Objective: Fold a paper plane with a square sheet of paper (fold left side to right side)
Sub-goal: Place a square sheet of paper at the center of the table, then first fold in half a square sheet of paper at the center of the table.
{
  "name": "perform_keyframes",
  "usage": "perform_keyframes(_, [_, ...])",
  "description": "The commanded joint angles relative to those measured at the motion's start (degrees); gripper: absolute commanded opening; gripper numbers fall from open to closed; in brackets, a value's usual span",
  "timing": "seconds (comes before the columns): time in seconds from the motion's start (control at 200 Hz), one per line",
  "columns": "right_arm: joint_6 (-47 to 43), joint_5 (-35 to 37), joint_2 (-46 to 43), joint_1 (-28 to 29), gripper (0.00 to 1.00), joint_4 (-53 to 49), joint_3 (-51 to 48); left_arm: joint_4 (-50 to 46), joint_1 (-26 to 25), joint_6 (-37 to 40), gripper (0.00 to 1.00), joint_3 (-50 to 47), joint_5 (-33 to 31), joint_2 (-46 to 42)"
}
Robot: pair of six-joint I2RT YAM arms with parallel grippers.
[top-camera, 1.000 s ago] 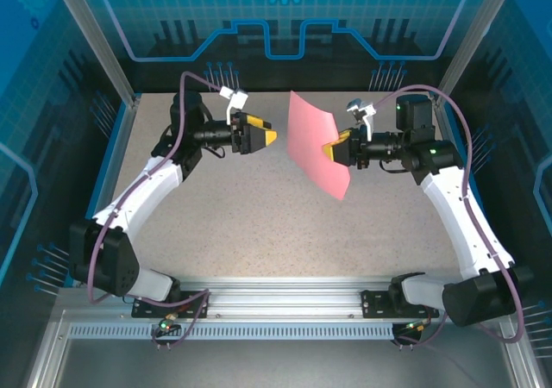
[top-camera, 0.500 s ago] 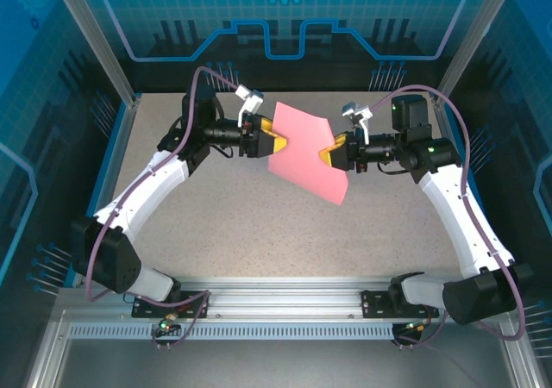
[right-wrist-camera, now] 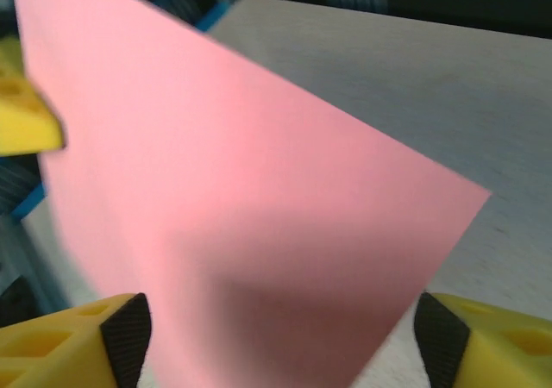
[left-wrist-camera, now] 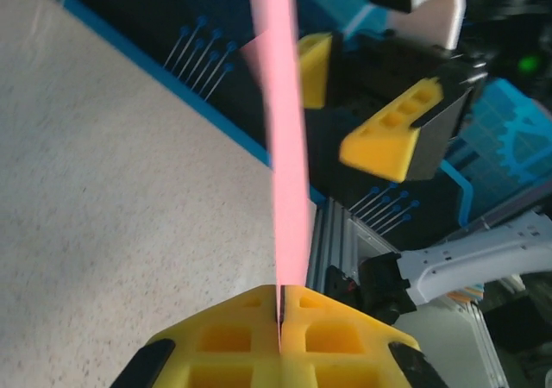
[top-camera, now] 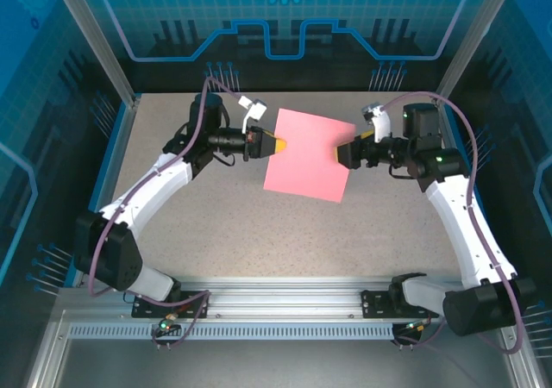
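The square sheet of paper (top-camera: 308,153) hangs in the air above the speckled table (top-camera: 259,233), between the two grippers. The left gripper (top-camera: 280,145) pinches the sheet's left edge, jaws tight together. At the sheet's right edge, the right gripper (top-camera: 338,153) stands wide, not clamping it.

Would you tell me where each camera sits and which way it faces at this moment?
Top external: above and behind the bases, looking down on the table; both arms show, with the paper between them.
Left wrist: on the left arm, looking past the left gripper, shut on the paper's edge, toward the open right gripper.
Right wrist: on the right arm, facing the paper's flat side, its own fingers at the bottom corners.
Shared: both wrist views show the paper and the opposite gripper.
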Motion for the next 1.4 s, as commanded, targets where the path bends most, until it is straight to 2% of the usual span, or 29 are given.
perform_keyframes(0.0, [5.91, 10.03, -1.52, -2.58, 0.9, 0.25, -3.45, -0.86, -0.37, -5.89, 0.05, -5.28, -5.78, 3.41])
perform_keyframes(0.185, [10.77, 9.01, -0.56, -2.32, 0.9, 1.91, -8.58, 1.49, -1.31, -11.48, 0.03, -11.0, -10.56, 9.43])
perform_keyframes(0.485, [16.53, 9.21, 3.25, -0.56, 0.76, 3.47, -11.94, -9.03, -1.92, -10.77, 0.01, -9.5, -19.03, 16.09])
perform_keyframes(0.76, [19.19, 8.95, 7.89, 3.02, 0.71, 4.94, -12.95, -14.79, -2.01, -10.85, 0.02, -7.41, -21.45, 16.99])
perform_keyframes(0.95, [22.66, 7.15, 15.83, 7.51, 0.56, 8.95, -12.42, -16.59, -2.57, -11.77, 0.03, -6.64, -22.46, 17.05])
perform_keyframes(1.045, [24.35, 7.71, 20.91, 9.6, 0.43, 10.9, -11.25, -17.58, -2.89, -12.47, 0.04, -6.19, -23.16, 17.21])
perform_keyframes(1.28, [27.61, 8.3, 30.72, 12.55, 0.28, 13.18, -8.71, -18.62, -3.62, -15.3, 0.04, -6.47, -25.24, 16.95])
perform_keyframes(1.396, [27.67, 7.77, 34.45, 13.18, 0.24, 12.92, -7.95, -18.65, -3.97, -16.18, 0.04, -6.59, -25.7, 16.84])
